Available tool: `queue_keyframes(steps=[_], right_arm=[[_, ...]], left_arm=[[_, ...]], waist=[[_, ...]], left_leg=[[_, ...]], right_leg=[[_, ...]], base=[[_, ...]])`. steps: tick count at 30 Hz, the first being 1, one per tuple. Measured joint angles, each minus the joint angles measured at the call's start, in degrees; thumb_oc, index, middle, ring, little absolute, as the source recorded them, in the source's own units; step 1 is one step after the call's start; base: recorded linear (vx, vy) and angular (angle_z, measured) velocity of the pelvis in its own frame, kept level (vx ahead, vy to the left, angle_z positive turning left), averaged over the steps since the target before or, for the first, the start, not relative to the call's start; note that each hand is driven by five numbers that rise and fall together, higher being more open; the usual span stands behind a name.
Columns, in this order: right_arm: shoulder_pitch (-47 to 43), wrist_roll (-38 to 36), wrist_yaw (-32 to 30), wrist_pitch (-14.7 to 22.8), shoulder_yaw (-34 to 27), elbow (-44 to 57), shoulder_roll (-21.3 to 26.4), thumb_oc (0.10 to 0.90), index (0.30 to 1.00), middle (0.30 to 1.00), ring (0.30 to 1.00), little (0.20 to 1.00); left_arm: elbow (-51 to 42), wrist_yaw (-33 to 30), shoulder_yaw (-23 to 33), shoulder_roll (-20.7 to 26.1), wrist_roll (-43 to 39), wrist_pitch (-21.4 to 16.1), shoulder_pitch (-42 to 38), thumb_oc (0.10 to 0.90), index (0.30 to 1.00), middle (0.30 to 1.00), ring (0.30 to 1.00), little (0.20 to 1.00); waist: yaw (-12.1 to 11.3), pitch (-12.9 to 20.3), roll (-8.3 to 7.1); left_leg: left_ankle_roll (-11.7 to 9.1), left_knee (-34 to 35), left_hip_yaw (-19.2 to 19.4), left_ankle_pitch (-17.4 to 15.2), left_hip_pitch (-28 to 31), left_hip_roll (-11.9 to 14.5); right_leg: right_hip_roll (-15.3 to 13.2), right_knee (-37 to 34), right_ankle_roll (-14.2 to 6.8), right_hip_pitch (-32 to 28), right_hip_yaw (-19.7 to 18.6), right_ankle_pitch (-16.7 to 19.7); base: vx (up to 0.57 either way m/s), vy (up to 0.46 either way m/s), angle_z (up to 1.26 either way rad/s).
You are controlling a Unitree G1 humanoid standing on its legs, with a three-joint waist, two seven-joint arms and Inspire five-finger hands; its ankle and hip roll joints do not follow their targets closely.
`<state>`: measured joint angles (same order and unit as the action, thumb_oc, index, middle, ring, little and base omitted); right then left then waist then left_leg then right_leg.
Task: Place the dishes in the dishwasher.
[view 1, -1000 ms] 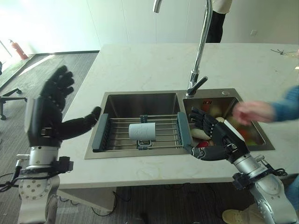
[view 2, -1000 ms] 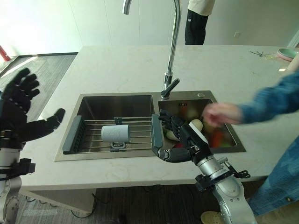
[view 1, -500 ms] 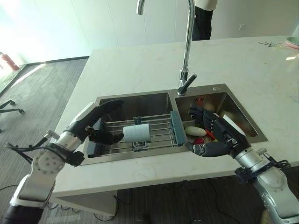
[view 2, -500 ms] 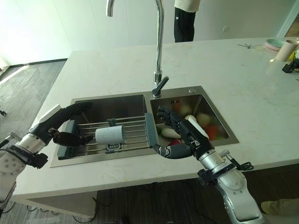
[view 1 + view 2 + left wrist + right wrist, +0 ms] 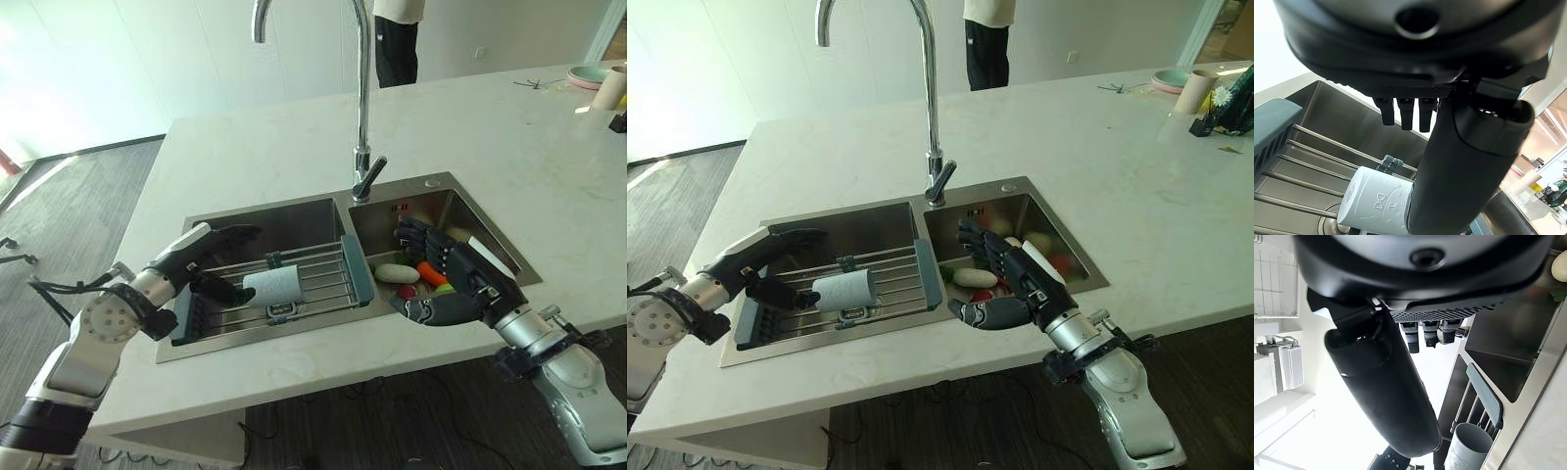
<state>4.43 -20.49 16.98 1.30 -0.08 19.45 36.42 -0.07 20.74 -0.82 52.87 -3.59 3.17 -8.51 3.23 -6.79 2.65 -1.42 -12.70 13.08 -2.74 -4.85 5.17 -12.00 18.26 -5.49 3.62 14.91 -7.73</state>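
Fig.: L hand (image 5: 201,262) reaching for pale cup (image 5: 275,287) lying on its side on the drying rack (image 5: 323,279) over the sink's (image 5: 294,210) left basin.
Risk: cup is round and rests on bars, so a thumb nudge w/o fingers wrapping could roll it along the rack or off the end. L hand spread, fingers straight above rack, thumb tip at cup's end, holding nothing. R hand (image 5: 1019,284) hovers over right basin w/ veg (image 5: 397,272), fingers relaxed, empty.
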Motion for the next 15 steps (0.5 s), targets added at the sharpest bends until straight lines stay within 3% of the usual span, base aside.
queue_keyframes(steps=[10,15], right_arm=[[0.0,0.0,0.0,-0.4,0.0,0.0,0.0,0.800,0.900,0.900,0.900,0.900],[-0.1,0.0,0.1,-0.4,0.1,0.0,0.1,0.800,0.900,0.900,0.900,0.900]], left_arm=[[2.0,2.6,-5.8,0.0,0.6,2.0,-1.8,0.800,0.900,0.900,0.900,0.900],[2.4,3.9,-5.9,0.0,1.7,2.2,-2.2,0.800,0.900,0.900,0.900,0.900]], waist=[[1.3,0.0,-0.07],[1.4,0.0,-0.10]], left_leg=[[0.1,-0.4,1.0,-0.1,0.1,0.5],[-0.1,-0.2,2.2,-0.3,0.8,0.9]], right_leg=[[0.4,-0.2,0.1,0.3,-0.8,0.7],[0.9,-0.2,0.3,0.3,-1.8,0.8]], base=[[0.00,-0.005,-0.06],[-0.01,-0.006,-0.11]])
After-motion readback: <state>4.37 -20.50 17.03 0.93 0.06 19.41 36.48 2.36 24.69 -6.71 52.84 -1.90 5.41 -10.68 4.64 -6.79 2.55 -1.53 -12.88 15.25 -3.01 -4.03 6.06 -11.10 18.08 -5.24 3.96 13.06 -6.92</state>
